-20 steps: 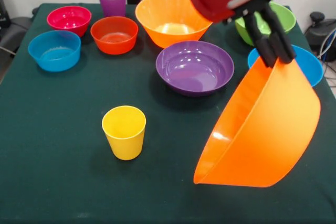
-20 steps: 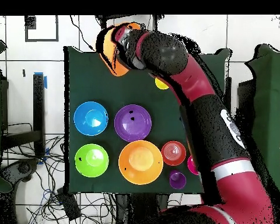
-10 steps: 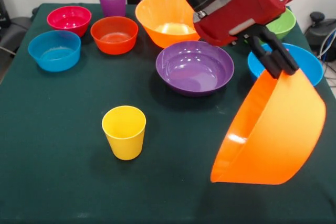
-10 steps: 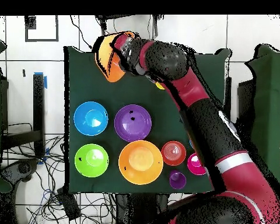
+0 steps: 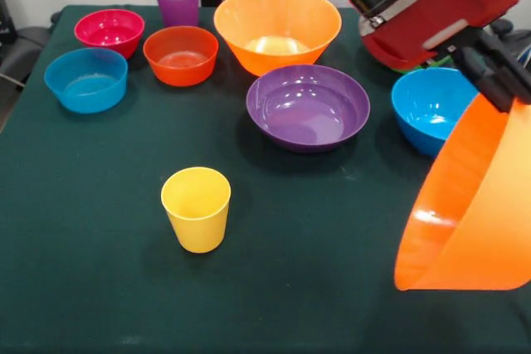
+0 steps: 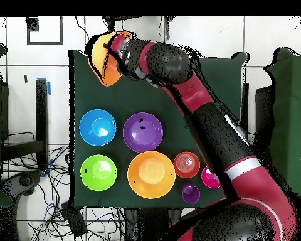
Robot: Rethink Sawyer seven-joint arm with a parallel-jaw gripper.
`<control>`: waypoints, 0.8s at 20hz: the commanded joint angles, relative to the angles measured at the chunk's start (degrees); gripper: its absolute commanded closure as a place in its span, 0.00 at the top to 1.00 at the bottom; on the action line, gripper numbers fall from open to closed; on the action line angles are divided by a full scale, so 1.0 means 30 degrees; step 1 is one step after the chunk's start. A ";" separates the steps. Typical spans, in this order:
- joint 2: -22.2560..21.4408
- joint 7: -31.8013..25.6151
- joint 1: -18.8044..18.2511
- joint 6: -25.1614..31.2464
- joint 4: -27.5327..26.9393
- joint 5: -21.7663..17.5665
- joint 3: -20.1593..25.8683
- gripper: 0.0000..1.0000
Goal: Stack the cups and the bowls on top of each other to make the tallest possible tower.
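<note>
Bare table [image 5: 99, 288] around the yellow cup [image 5: 197, 208] — bowls crowd behind.

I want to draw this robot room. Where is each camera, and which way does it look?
Front view: sits across the table, looking over the yellow cup toward the robot; shows the red wrist and end effector.
Overhead view: sits above, looking straight down; shows the whole arm.
Both show the held orange bowl tilted, plus the purple bowl.
</note>
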 commanded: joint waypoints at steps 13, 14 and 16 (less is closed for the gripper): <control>0.2401 -0.1588 -0.0771 -0.0467 0.0359 -0.3006 0.1751 0.00; 0.2351 -0.1397 -0.0905 -0.0607 0.0670 -0.3112 0.1896 0.00; 0.2425 -0.1278 -0.1125 -0.0733 0.0942 -0.3334 0.2130 0.00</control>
